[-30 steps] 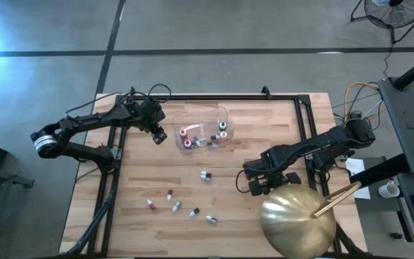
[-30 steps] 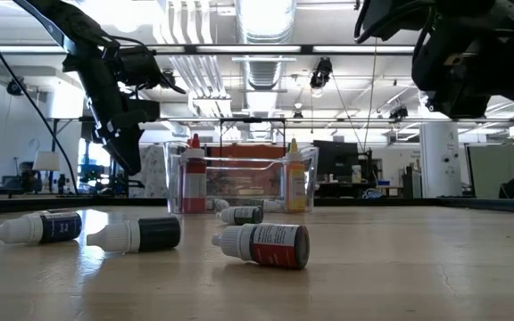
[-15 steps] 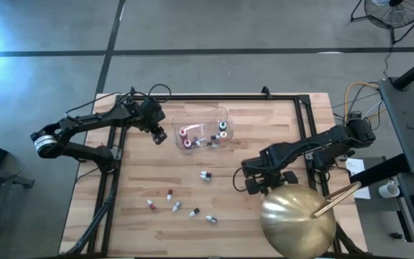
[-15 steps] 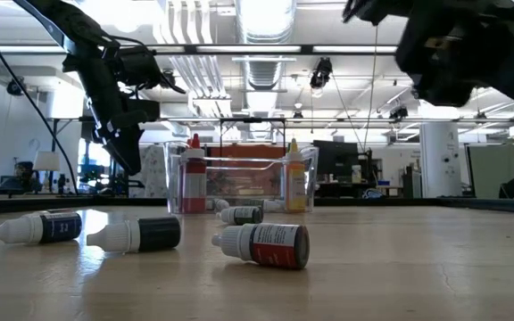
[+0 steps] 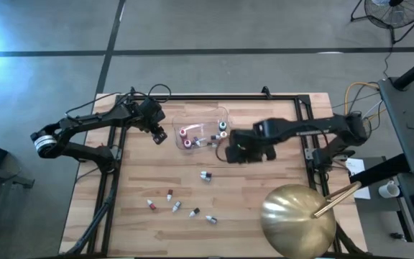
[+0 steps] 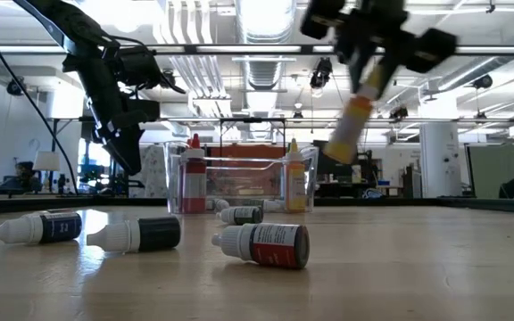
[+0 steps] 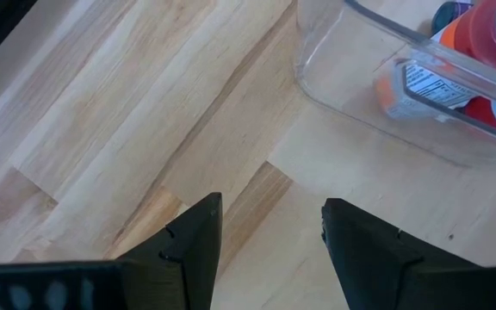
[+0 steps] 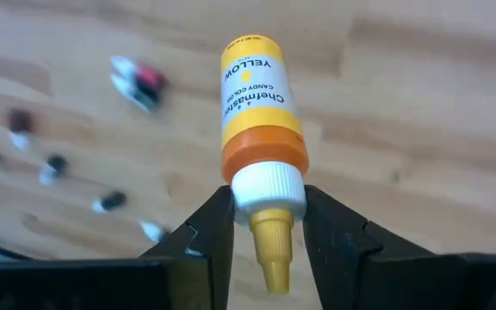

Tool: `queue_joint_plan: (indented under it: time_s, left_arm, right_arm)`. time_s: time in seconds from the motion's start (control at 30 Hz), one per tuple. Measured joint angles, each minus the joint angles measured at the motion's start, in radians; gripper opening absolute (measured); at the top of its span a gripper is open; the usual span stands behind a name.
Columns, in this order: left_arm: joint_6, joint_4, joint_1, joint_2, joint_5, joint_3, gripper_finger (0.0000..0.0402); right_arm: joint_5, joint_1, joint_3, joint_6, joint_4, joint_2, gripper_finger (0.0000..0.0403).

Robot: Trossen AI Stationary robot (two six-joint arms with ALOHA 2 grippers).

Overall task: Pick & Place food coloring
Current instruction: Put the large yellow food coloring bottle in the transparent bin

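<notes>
The right gripper (image 8: 268,220) pinches a yellow food coloring bottle (image 8: 258,112) by its white cap, holding it tilted in the air just beside the clear plastic tub (image 5: 225,115) — at the tub's right end in the high view. Several bottles already stand or lie inside the tub, among them a red-capped bottle (image 6: 194,176) and a yellow one (image 6: 294,184). Loose small bottles (image 5: 175,207) are scattered on the wooden table (image 5: 264,122) nearer the front, well apart from the tub; two bottles lie side by side between them. The left gripper (image 7: 268,232) hovers with fingers spread, empty, near the tub's left corner. A large gold dome (image 5: 298,219) sits at the table's front right.
</notes>
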Motion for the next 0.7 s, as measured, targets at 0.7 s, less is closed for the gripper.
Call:
queue_joint_plan:
  time_s: [0.7]
  left_arm:
    - [-0.042,-0.002,-0.001,0.0,0.0,0.0,0.0174]
  right_arm:
    - [0.06,-0.25,0.889,-0.502,-0.296,0.514,0.0104]
